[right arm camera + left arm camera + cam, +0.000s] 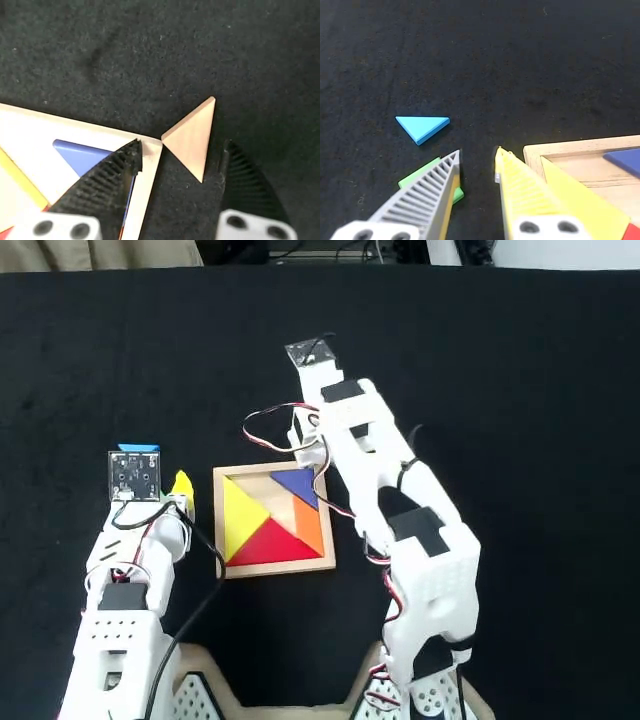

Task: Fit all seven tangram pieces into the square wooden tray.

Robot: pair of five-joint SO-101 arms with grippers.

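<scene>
Lighting's soft and even from overhead, no harsh glare anywhere. The black cloth surface [520, 390] soaks it up, so shadows barely show. The pale pink triangular piece [192, 137] looks slightly washed out.

The green piece [417, 176] lies half under a grey finger [427, 192] of the left gripper [477, 151]. The wooden tray [580, 148] runs off the picture's edge (its blue piece [625, 161] too). From above, the wrist camera [135, 475] covers most of the light-blue triangle [138, 447].
</scene>
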